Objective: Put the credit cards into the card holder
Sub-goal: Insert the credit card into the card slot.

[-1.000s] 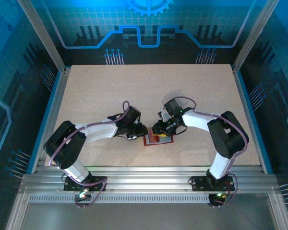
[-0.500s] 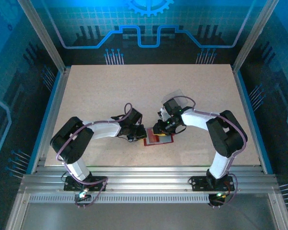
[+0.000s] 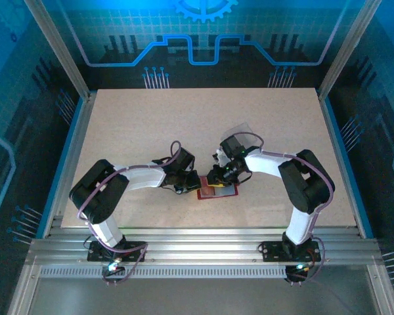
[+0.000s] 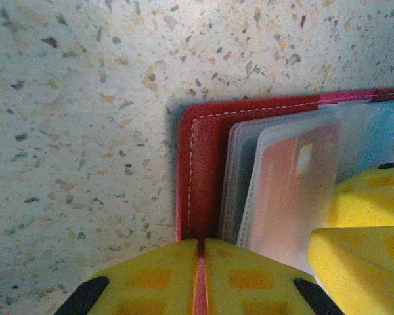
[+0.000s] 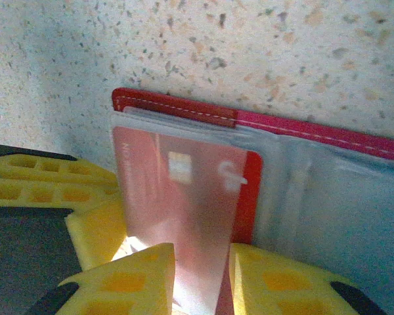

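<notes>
The dark-red card holder (image 3: pixel 222 191) lies open on the table between the two arms, its greyish clear pockets (image 4: pixel 249 170) facing up. My left gripper (image 4: pixel 201 262) is shut on the left edge of its red cover (image 4: pixel 200 170). My right gripper (image 5: pixel 200 279) is part open over a red credit card (image 5: pixel 184 197). The card's far end sits in the leftmost pocket, just inside the red edge (image 5: pixel 177 106). This card (image 4: pixel 292 190) also shows in the left wrist view, beside the right gripper's yellow fingers (image 4: pixel 361 252). Something see-through lies flat behind the right arm.
The pale speckled table (image 3: pixel 151 125) stretches wide behind and beside both arms. A metal rail (image 3: pixel 203 239) runs along the near edge, and frame posts (image 3: pixel 59 52) stand at the back corners. The left gripper's yellow fingers (image 5: pixel 46 184) sit close to the card's left.
The left gripper has shut on the card holder's left edge and its arm has shifted a little. The right gripper's fingers have drawn in on the card, which has slid slightly left.
</notes>
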`<action>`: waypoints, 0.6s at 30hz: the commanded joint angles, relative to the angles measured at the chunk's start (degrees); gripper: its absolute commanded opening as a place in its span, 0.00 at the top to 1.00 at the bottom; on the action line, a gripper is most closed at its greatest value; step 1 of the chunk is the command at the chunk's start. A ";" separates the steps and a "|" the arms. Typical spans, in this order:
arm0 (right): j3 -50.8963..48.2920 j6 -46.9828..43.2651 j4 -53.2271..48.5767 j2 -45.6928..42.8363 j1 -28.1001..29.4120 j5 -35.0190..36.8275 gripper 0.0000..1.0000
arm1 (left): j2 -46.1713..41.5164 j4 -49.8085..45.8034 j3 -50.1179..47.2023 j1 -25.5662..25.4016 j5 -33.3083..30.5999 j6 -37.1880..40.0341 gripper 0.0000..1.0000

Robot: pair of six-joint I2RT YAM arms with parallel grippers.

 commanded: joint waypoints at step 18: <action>3.20 -4.29 -8.48 -6.44 -0.35 6.92 0.63 | -6.04 -0.71 -0.54 1.28 3.22 -1.03 0.81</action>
